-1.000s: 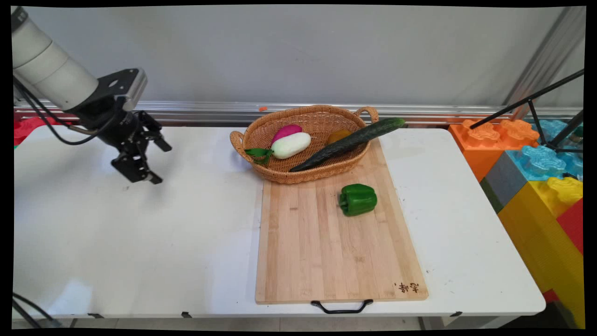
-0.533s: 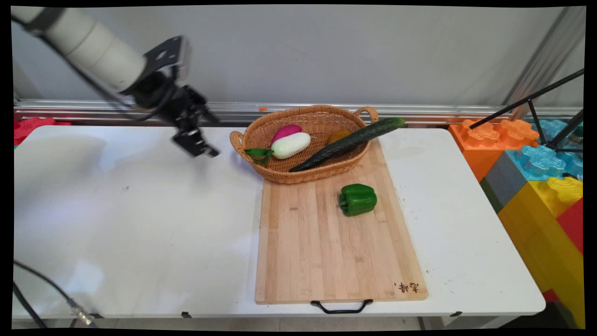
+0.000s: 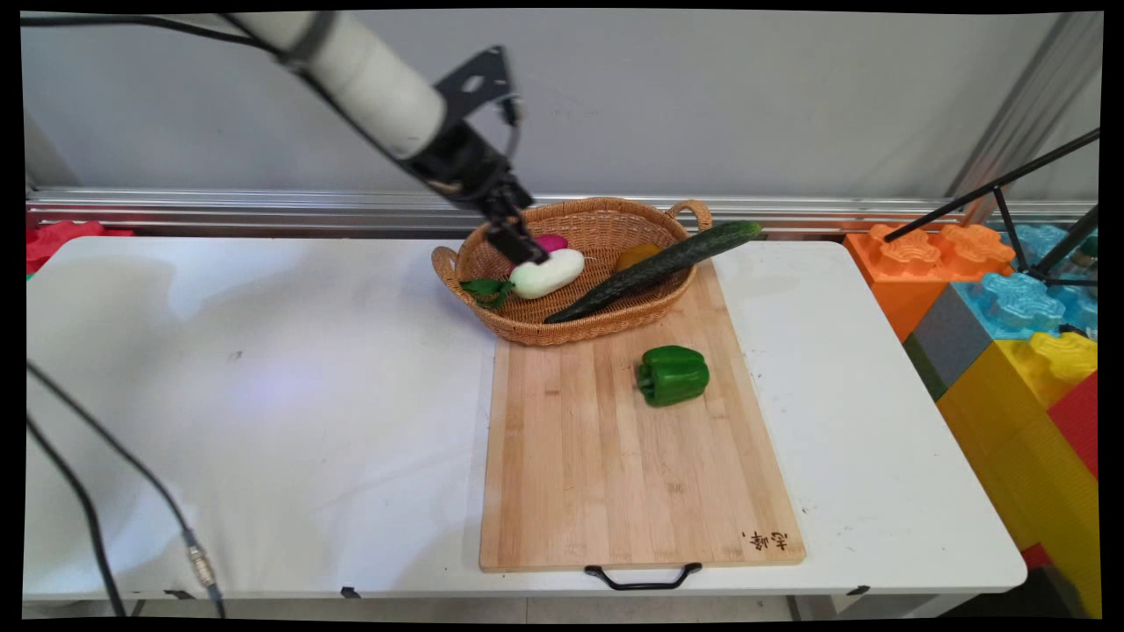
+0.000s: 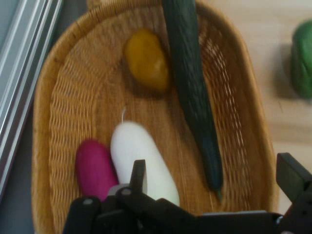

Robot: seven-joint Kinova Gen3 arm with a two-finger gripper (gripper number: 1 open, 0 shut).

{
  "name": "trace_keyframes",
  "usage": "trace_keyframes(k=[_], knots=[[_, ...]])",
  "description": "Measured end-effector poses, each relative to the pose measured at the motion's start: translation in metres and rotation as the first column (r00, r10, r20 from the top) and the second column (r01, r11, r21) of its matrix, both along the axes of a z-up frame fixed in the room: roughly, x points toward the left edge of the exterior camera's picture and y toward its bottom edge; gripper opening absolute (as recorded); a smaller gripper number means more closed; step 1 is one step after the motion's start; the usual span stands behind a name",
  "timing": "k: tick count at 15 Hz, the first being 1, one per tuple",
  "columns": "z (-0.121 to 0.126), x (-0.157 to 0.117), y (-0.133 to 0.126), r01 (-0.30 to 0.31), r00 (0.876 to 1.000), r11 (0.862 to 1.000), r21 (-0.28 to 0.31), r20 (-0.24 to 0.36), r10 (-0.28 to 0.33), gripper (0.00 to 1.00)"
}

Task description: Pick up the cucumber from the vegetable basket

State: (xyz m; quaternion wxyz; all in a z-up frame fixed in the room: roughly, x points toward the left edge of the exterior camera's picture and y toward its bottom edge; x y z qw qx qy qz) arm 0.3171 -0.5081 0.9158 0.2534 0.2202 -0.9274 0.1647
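**Gripper over the wicker basket, fingers spread**

The black two-finger gripper (image 3: 524,248) hangs over the 9 o'clock half of the oval woven wicker basket (image 3: 527,329), fingers spread wide and holding nothing. In the hand view one finger (image 4: 138,178) stands in front of the white radish-shaped vegetable, the other (image 4: 292,178) out past the basket's wall.

The basket (image 4: 48,122) sits at the 12 o'clock end of the pale wooden cutting board (image 3: 615,456) on the white table (image 3: 263,395).

Inside the basket:
- white radish-shaped vegetable (image 3: 553,272) with green leaves at its 8 o'clock end, directly below the gripper; whether they touch I cannot tell.
- magenta radish-shaped vegetable (image 4: 93,167), touching the white one (image 4: 141,151) side by side.
- orange-brown rounded vegetable (image 4: 146,59), just beside the cucumber.
- long dark green cucumber (image 3: 654,268), lying slantwise, its 2 o'clock end over the rim.

A green bell pepper (image 3: 673,375) lies on the board, at 5 o'clock from the basket, apart from it.
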Motion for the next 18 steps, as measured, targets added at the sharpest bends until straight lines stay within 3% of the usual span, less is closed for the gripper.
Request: trace_keyframes(k=[6,18], knots=[[-0.042,-0.054,-0.046,-0.080,0.997,0.997,0.021,-0.021,0.081,1.00],[-0.106,-0.084,-0.083,-0.171,0.985,0.982,0.084,-0.011,0.173,1.00]])
